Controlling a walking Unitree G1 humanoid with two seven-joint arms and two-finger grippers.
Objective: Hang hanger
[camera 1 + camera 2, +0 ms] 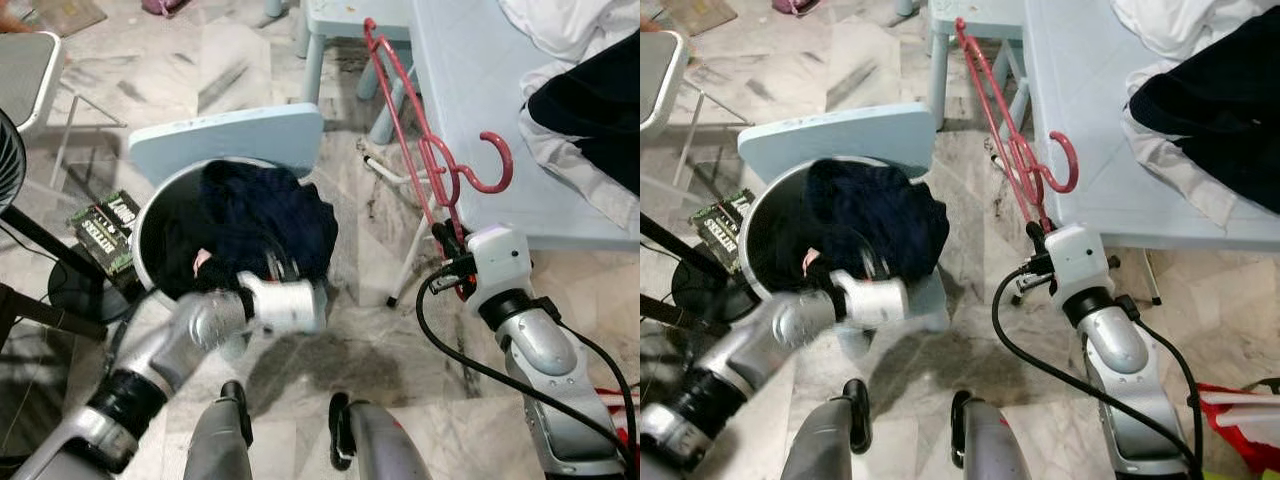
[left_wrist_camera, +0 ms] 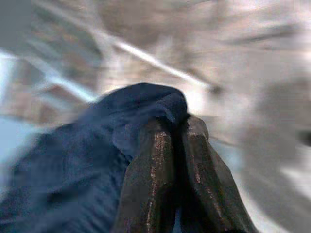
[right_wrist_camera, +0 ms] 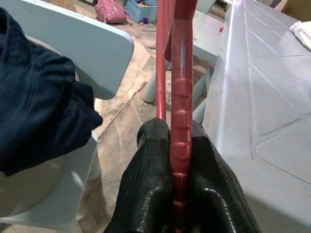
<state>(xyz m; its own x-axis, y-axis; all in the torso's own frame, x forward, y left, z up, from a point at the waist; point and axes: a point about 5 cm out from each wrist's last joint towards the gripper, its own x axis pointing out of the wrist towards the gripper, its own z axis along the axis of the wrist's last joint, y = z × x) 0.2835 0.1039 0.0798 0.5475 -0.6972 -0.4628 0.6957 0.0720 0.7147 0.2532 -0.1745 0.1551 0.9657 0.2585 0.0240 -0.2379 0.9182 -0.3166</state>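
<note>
A pink plastic hanger [image 1: 420, 140] stands slanted beside the light blue table [image 1: 470, 90], its hook [image 1: 490, 165] curling over the table's edge. My right gripper [image 1: 450, 240] is shut on the hanger's lower end; in the right wrist view the black fingers [image 3: 150, 160] clamp the pink bar [image 3: 181, 97]. My left arm reaches into a round metal basin [image 1: 150, 225] holding a dark navy garment [image 1: 260, 225]. In the left wrist view my left gripper [image 2: 177, 124] is shut on a fold of the navy cloth [image 2: 97, 160].
A light blue chair [image 1: 230, 135] stands under the basin, and a small blue stool [image 1: 335, 25] lies farther back. Dark and white clothes [image 1: 590, 100] lie on the table. A black fan stand [image 1: 40, 240] and a green box [image 1: 105, 230] are at left, and a red bag [image 1: 1240, 420] at bottom right.
</note>
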